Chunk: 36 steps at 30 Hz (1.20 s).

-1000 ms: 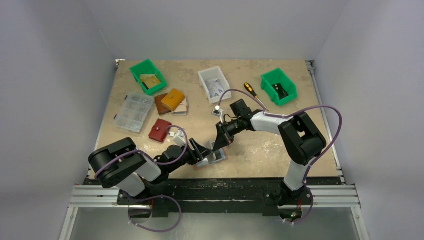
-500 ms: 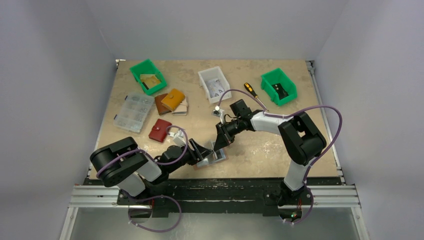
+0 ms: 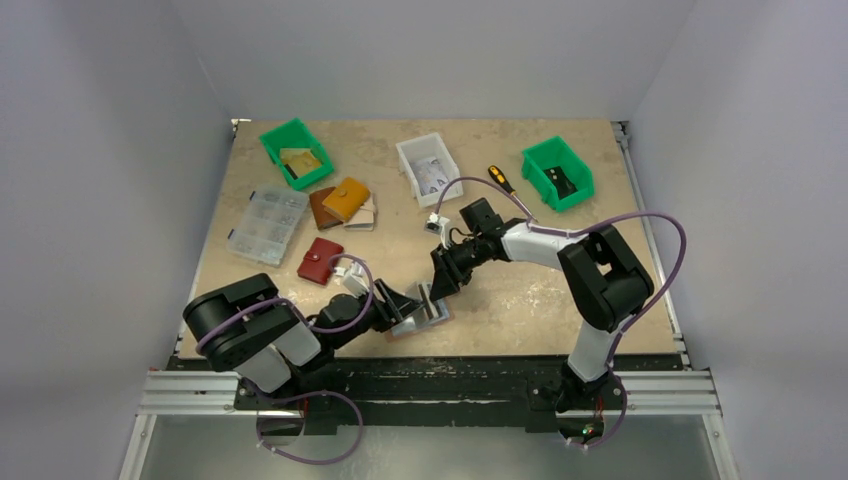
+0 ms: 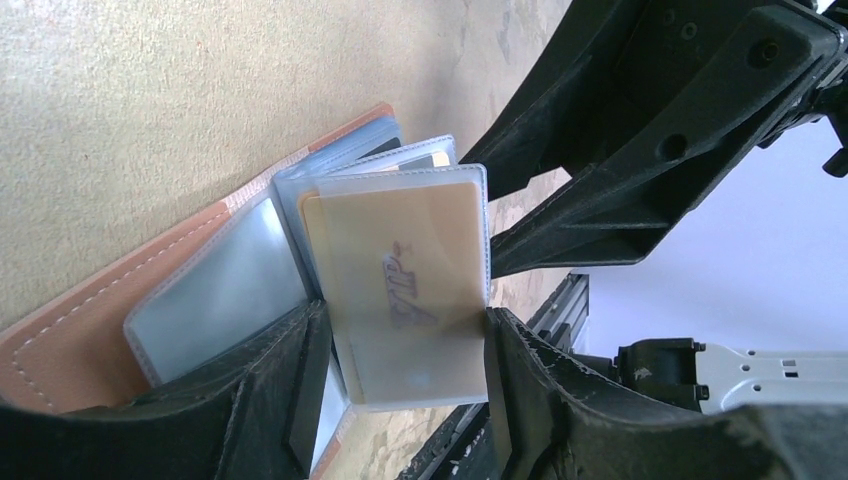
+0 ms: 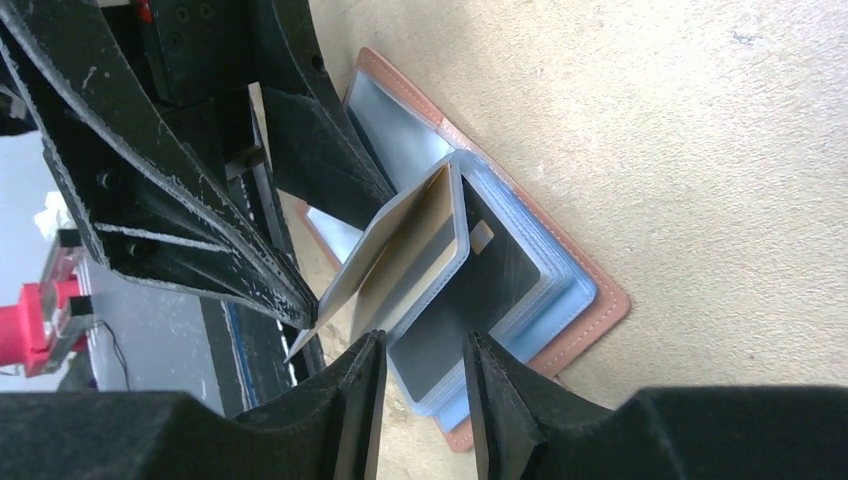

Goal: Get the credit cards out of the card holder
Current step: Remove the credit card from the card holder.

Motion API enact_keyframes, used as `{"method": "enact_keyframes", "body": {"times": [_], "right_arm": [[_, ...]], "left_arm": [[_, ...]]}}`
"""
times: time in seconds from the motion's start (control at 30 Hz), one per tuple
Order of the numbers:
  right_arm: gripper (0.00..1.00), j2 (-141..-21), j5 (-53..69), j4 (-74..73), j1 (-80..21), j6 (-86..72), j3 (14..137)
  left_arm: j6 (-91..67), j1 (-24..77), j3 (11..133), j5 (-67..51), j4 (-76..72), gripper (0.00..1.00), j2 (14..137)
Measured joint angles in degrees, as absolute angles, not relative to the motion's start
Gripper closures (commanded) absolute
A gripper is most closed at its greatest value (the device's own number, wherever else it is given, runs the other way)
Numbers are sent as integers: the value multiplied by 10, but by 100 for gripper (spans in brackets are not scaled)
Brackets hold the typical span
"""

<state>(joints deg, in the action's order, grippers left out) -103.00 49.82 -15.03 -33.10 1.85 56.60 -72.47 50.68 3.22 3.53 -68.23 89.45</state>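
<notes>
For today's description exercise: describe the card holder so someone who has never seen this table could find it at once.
On the table, look at the middle of the near edge. Where the left fingers and right fingers meet lies the card holder. Unlike the closed red pouch and mustard-yellow wallet behind, it lies open, clear sleeves fanned up.
</notes>
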Motion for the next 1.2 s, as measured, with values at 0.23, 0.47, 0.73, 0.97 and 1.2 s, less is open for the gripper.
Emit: {"method": "enact_keyframes", "body": {"times": [0.23,0.47,0.73,0.97,1.2], "right_arm": [[60,-991,483,-167,-333,76,567],[70,-978,475,-167,-336,95,573],[81,-992,469,-160,-358,79,573],[82,-1010,478,-150,-374,59,573],[81,-1010,518,-140,-375,48,573]], "left_arm": [[-732,507,24,20,-735,61,923],[-740,507,23,10,-773,61,955],[-744,507,23,-2,-794,46,964],[-743,506,25,-18,-796,32,971],[-738,507,46,-38,-790,29,971]]}}
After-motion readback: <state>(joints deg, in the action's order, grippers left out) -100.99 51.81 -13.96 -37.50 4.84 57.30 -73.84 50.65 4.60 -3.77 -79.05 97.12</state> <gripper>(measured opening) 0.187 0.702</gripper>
